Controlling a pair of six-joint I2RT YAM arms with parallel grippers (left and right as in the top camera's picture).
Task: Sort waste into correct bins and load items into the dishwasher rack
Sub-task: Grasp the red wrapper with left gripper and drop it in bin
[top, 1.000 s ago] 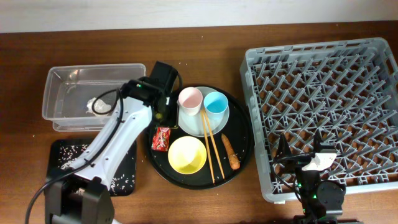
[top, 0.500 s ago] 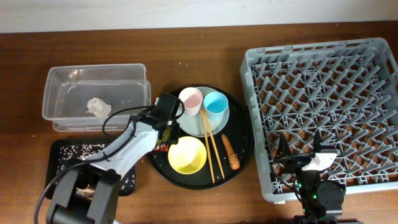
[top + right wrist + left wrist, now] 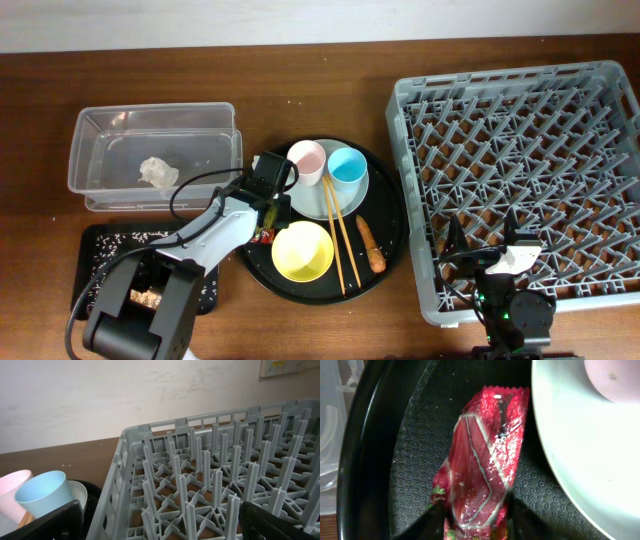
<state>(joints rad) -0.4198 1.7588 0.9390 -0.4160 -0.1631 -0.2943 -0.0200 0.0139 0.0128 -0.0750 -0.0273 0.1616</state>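
My left gripper (image 3: 266, 218) is down on the large round black tray, and its fingers (image 3: 434, 521) press both sides of the near end of the small red wrapper (image 3: 485, 465), which lies flat next to the pale plate (image 3: 580, 455). In the overhead view only a red edge of the wrapper (image 3: 267, 238) shows. My right gripper (image 3: 485, 238) is open and empty, low over the grey rack's (image 3: 520, 150) front left corner; it also shows in the right wrist view (image 3: 162, 522). The white tissue (image 3: 155, 172) lies in the clear tub (image 3: 100, 125).
The round tray (image 3: 396, 215) holds a pink cup (image 3: 306, 160), a blue cup (image 3: 348, 165), a yellow bowl (image 3: 301, 250), chopsticks (image 3: 341, 240) and an orange-brown piece (image 3: 372, 246). A small black tray (image 3: 105, 250) at front left holds pale crumbs and brownish scraps (image 3: 140, 298).
My left arm has come straight down onto the round tray, and its gripper now covers the red wrapper. The right arm has not moved.
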